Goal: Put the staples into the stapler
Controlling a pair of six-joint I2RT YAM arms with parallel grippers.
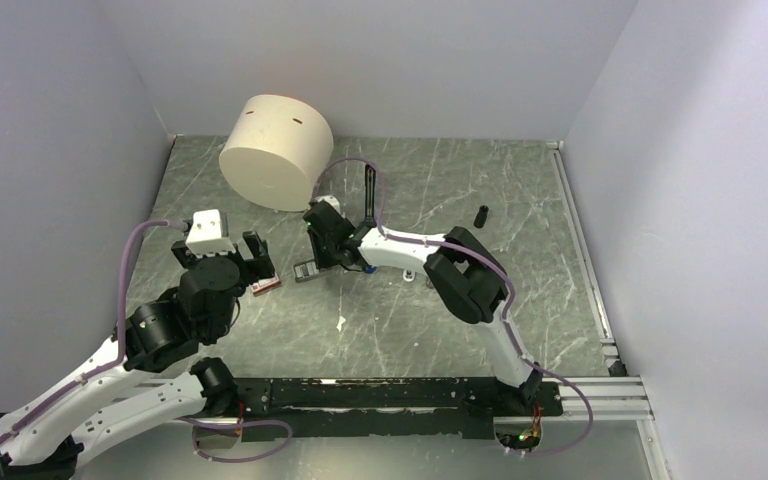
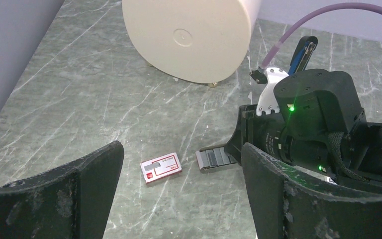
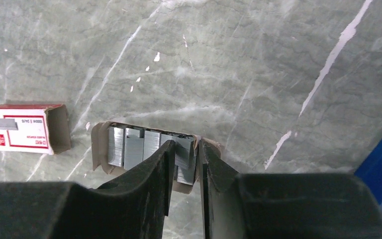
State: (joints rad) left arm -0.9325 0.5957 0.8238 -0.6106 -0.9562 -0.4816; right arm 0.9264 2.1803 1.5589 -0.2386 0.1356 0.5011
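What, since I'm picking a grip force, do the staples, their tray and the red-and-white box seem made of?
The staples look like metal: grey, a dull sheen, ribbed strips side by side. The tray under them is probably thin cardboard: brown, with bent, frayed flaps. The box looks like printed card, matte, its open end showing thin brown walls.

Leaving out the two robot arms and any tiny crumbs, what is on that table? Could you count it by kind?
Cream drum: 1
Red-and-white staple box: 1
Tray of staples: 1
Blue stapler: 1
Small black cylinder: 1
Small white object: 1
Small reddish-brown object: 1
Total: 7
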